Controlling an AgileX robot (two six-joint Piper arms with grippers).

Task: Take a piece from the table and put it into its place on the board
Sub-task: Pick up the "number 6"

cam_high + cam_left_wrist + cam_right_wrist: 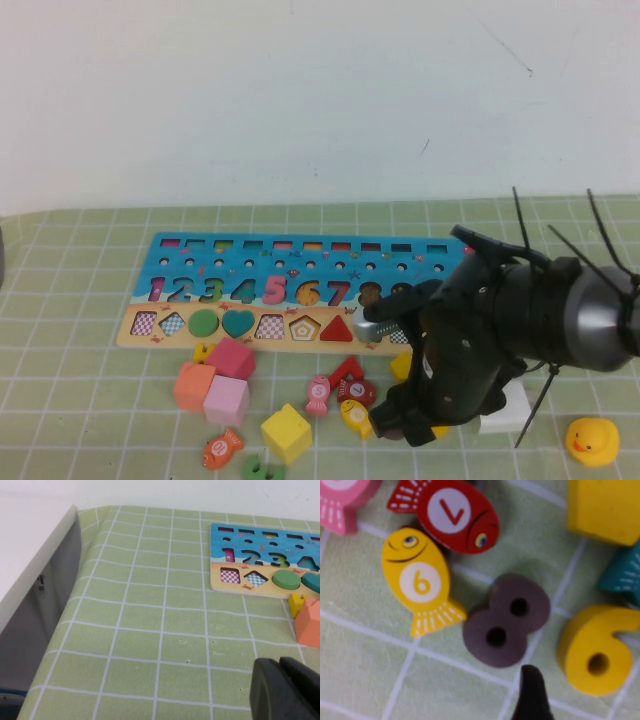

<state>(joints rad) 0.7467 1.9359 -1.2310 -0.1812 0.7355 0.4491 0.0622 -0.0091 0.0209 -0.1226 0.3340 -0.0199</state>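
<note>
The piece, a yellow wooden "9", lies flat on the green checked cloth beside a dark brown "8". My right gripper hovers low over them, open: one dark fingertip stands between the "8" and the "9", and the other is outside the picture. In the high view the right gripper sits under its arm in front of the board, and the arm hides the piece. The board's blue part carries numerals, its tan strip shapes. My left gripper is shut over bare cloth, left of the board.
A yellow fish, a red fish, a yellow block and a teal piece crowd round the "8". Pink, orange and yellow cubes lie in front of the board. A rubber duck sits at the right.
</note>
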